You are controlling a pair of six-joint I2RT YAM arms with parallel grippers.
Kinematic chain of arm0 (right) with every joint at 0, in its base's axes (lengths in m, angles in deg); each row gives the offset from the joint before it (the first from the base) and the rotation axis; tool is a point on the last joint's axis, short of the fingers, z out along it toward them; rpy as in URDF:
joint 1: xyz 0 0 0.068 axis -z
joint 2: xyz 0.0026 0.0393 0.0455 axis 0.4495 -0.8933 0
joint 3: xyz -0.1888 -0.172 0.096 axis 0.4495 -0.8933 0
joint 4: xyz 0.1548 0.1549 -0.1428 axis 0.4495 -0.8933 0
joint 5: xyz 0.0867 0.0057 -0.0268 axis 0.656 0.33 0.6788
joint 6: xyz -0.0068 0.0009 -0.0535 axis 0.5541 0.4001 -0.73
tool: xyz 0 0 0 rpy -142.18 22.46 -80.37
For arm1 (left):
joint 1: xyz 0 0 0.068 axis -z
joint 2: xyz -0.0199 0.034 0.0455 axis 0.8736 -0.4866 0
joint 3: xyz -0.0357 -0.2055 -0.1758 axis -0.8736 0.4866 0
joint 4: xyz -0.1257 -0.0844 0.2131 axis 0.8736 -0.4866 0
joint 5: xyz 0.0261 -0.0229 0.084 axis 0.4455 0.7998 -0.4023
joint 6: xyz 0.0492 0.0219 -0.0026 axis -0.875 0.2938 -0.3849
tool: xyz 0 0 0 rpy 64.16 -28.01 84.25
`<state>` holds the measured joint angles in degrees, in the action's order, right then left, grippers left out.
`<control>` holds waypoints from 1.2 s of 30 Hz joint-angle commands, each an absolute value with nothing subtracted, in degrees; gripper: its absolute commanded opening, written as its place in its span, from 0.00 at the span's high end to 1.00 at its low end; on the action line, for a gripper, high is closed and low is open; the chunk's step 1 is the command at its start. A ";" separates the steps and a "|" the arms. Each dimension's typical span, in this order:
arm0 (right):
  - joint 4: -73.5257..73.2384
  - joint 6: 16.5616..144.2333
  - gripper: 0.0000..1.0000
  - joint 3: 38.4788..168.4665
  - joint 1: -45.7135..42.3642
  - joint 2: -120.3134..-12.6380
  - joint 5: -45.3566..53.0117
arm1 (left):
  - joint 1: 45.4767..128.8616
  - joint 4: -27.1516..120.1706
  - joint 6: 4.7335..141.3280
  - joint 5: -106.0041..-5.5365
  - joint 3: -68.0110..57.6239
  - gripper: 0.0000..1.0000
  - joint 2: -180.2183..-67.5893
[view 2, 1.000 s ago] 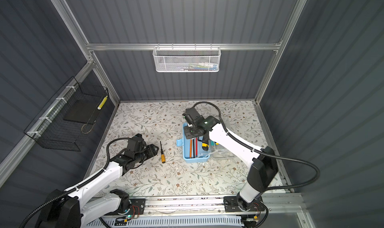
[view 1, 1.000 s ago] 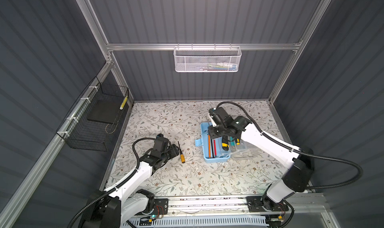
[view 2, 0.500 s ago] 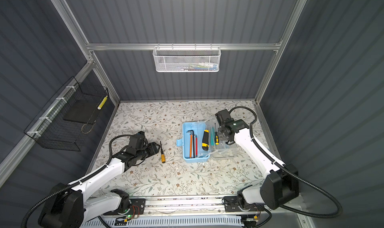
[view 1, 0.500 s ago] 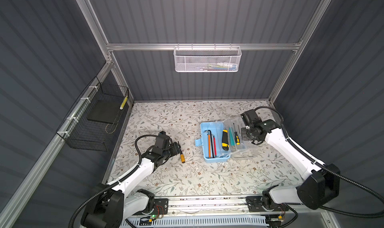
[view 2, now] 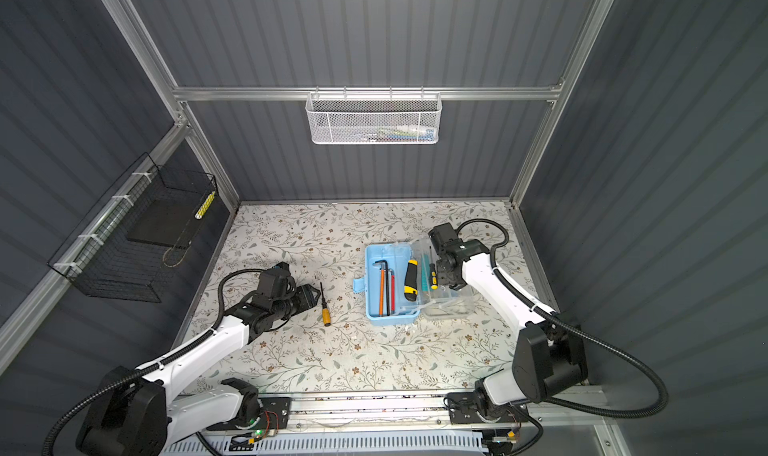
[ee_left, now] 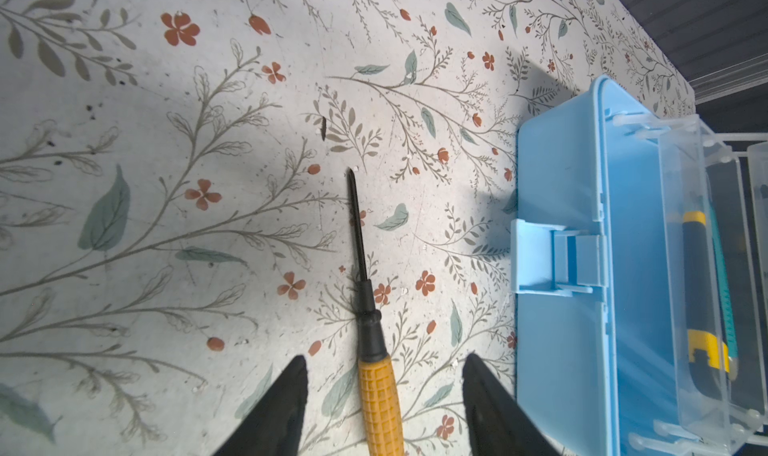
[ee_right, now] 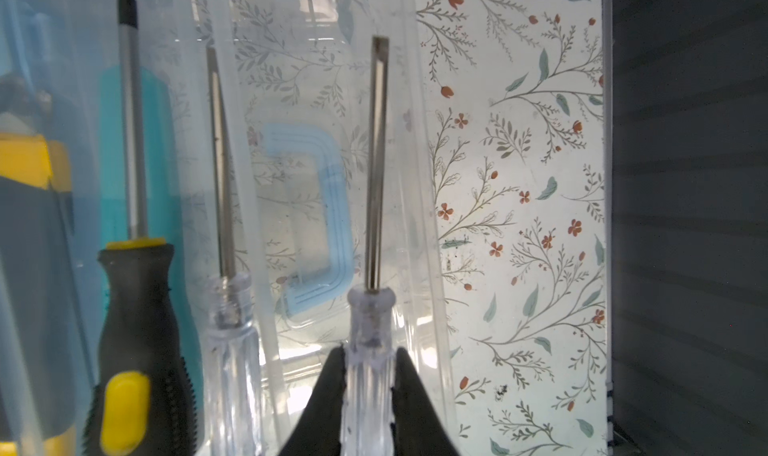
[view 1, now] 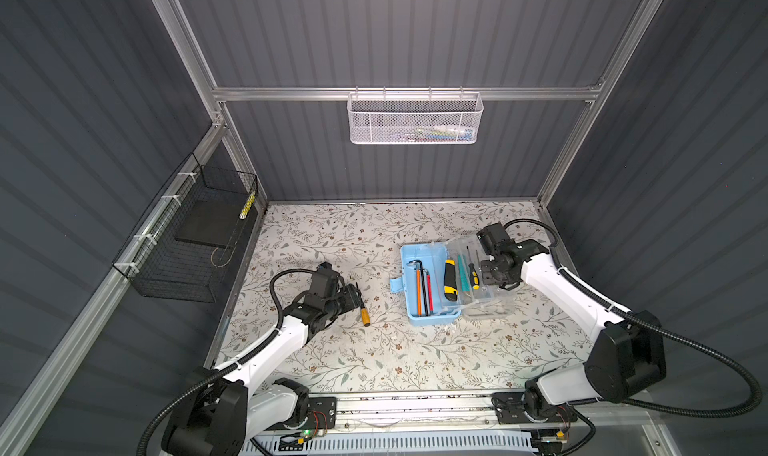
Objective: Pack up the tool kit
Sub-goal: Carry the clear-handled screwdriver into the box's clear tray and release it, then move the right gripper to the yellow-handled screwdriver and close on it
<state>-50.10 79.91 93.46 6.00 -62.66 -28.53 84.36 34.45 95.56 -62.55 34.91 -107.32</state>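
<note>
The light-blue tool kit box (view 1: 409, 317) (view 2: 374, 315) lies open with hex keys (view 1: 424, 285) and a yellow-black utility knife (view 1: 450, 281) inside. Its clear tray (view 1: 478, 304) holds a yellow-black screwdriver (view 1: 473, 273) (ee_right: 141, 308) and a clear-handled one (ee_right: 230, 308). My right gripper (view 1: 490, 277) (ee_right: 369, 350) is shut on another clear-handled screwdriver (ee_right: 376, 163) over the tray. An orange-handled screwdriver (view 1: 365, 315) (ee_left: 378, 400) lies on the table left of the box. My left gripper (view 1: 353, 298) (ee_left: 384, 360) is open, its fingers on either side of that handle without touching it.
A white mesh basket (view 1: 415, 119) hangs on the back wall. A black wire basket (view 1: 187, 242) hangs on the left wall. The box's latch (ee_left: 557, 258) faces my left gripper. The right wall stands close behind the right arm.
My right arm swung from over the box's middle to its right side, above the clear tray. My left gripper stayed beside the orange-handled screwdriver.
</note>
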 commanded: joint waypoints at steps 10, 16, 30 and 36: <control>-53.47 81.54 0.58 99.40 1.51 -57.73 -29.58 | 84.35 33.21 93.51 -62.64 32.79 0.39 -106.99; -53.39 83.46 0.57 103.30 -7.18 -55.93 -28.99 | 84.35 34.90 94.15 -61.19 33.10 0.39 -107.76; -43.05 88.23 0.57 107.55 -25.53 -63.44 -16.07 | 84.35 30.96 90.74 -58.98 29.82 0.35 -106.46; -41.21 88.43 0.55 107.34 -27.54 -66.56 -14.85 | 84.35 30.32 90.67 -60.22 30.20 0.35 -105.81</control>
